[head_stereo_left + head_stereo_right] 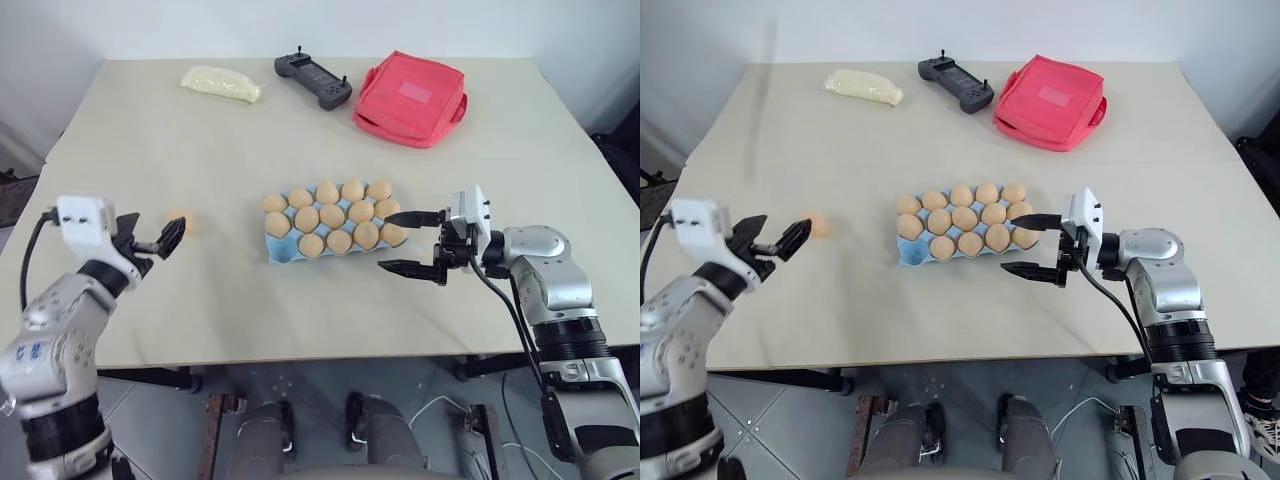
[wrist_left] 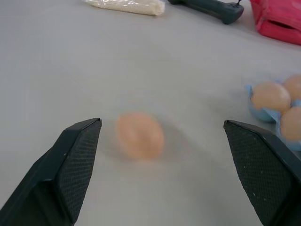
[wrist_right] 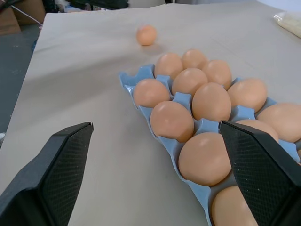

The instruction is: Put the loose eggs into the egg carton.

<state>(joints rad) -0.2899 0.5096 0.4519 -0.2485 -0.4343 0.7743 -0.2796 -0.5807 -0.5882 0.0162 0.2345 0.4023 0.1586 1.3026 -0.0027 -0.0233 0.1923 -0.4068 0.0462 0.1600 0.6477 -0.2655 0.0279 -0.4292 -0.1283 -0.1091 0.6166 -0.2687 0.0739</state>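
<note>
- Nearest the camera are the two arms, at the tabletop's [image 1: 150, 330] near edge: the left pincer [image 1: 150, 236] toward the near-left corner, the right pincer [image 1: 408, 242] toward the right side, just off the egg carton [image 1: 278, 248].
- Both pincers stand wide and hold nothing.
- One loose egg [image 1: 180, 222] lies alone on the bare tabletop, toward the left edge and well apart from the carton.
- From the left pincer the egg lies straight ahead, just beyond the fingertips; in the left wrist view it [image 2: 139, 135] sits between the two fingers [image 2: 75, 165], closer to one of them, not yet touched.
- Its long axis I cannot tell for sure.
- My judgement: the left arm is plainly the nearer one, so the pick falls to it; the right pincer faces the carton's right end, far from the egg.
- Carton placement: middle of the tabletop, its cups nearly all filled with eggs.
- Likely next need: ease the left pincer forward until the egg sits centred between the fingers, then close gently, since a nudge could roll it away.
</note>
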